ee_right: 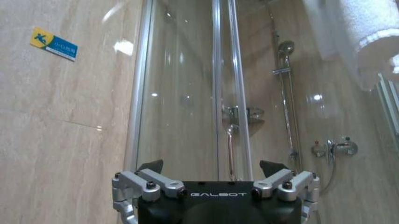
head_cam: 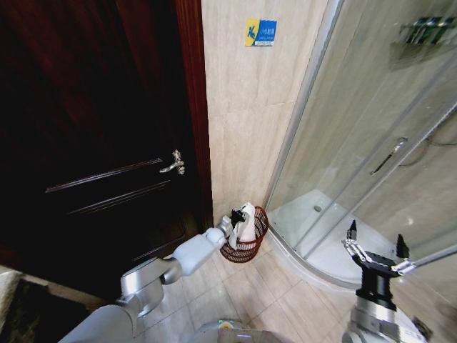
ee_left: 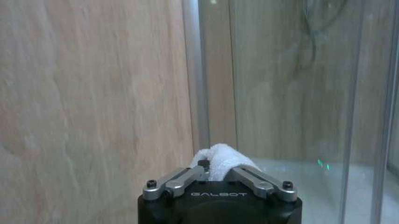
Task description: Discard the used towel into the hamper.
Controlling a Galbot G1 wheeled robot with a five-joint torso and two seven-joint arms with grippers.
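You have most of the job done: your left end effector (head_cam: 239,216), just below the middle of the head view, grips the white towel (head_cam: 247,219) with its fingers pinched on it, right over the hamper (head_cam: 246,239) by the wall. The towel's lower end looks to be at the rim or inside; release is what remains. Your right end effector (head_cam: 375,250), lower right, sits wide open and holds nothing, beside the shower glass (head_cam: 357,128).
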